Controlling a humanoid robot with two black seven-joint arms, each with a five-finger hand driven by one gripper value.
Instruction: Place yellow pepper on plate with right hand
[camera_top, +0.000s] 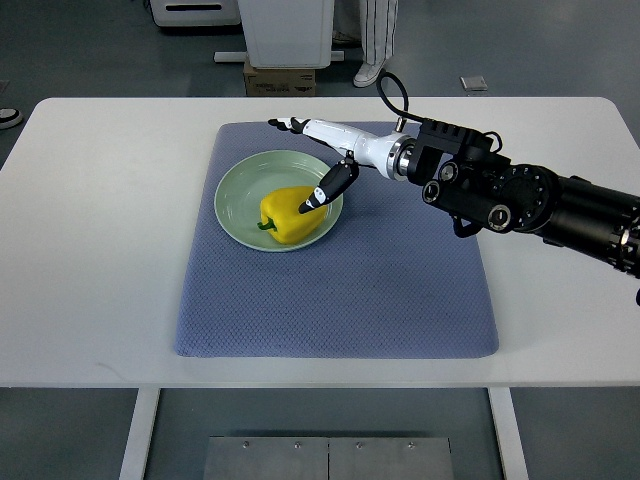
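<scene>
A yellow pepper (288, 215) with a green stem lies on its side in the pale green plate (237, 188), toward the plate's right half. My right hand (300, 165) reaches in from the right over the plate's far-right rim. Its white fingers (300, 126) stretch out straight toward the upper left, beyond the plate. The dark thumb tip (318, 197) points down and rests against the top of the pepper. The fingers are spread and do not wrap the pepper. My left arm does not show.
The plate sits on a blue-grey mat (340, 290) in the middle of a white table (100, 250). Behind the table's far edge stand a cardboard box (280, 80) and a white cabinet (288, 30). A person's shoe (368, 72) shows there too.
</scene>
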